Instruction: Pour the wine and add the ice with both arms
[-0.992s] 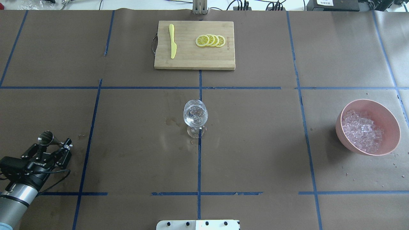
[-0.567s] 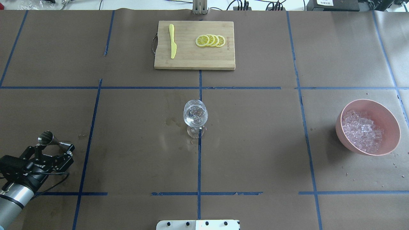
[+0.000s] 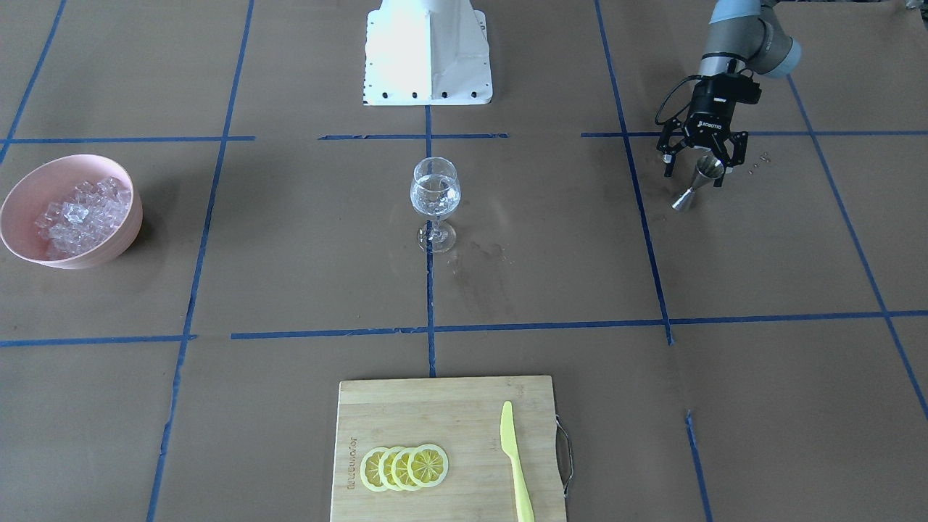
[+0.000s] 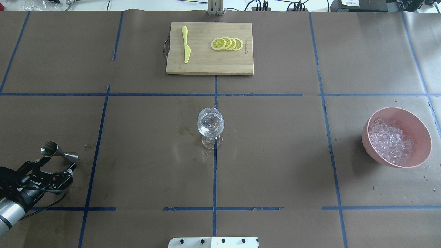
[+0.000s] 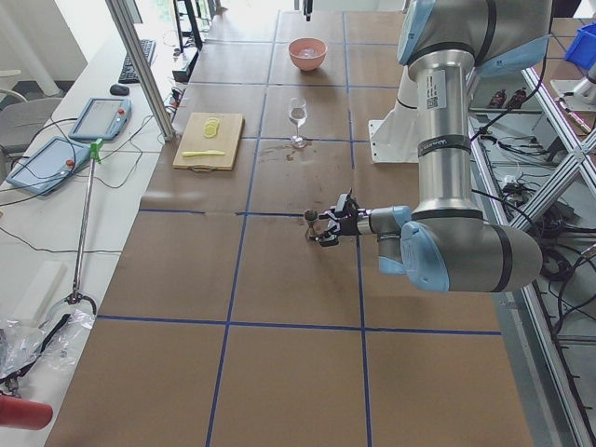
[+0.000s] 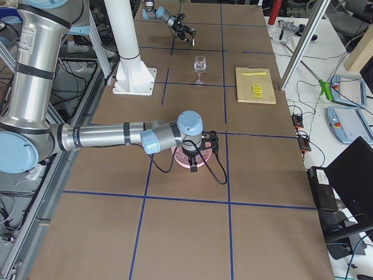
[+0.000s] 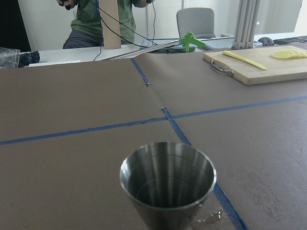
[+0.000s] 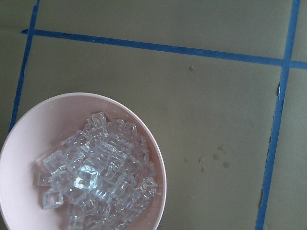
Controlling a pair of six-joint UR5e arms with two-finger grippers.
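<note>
A stemmed glass (image 4: 210, 125) stands mid-table holding the clear wine and a few cubes; it also shows in the front view (image 3: 435, 194). The ice (image 4: 391, 140) fills a pink bowl (image 4: 418, 127) at the right, and the right wrist view looks straight down on the ice (image 8: 96, 177). My left gripper (image 4: 58, 162) is open at the near left, just behind a steel jigger (image 4: 57, 151) that stands on the table. The jigger (image 7: 167, 184) looks empty. My right gripper (image 6: 195, 156) hangs over the bowl; it is open.
A wooden cutting board (image 4: 206, 65) at the far middle carries lemon slices (image 4: 227, 43) and a yellow knife (image 4: 186, 44). Wet stains (image 4: 186, 131) mark the paper left of the glass. The white pedestal base (image 3: 428, 51) sits at the robot's edge.
My left gripper has drawn back toward the near-left corner, away from the jigger, which stays standing where it was. Glass and bowl have not moved.
</note>
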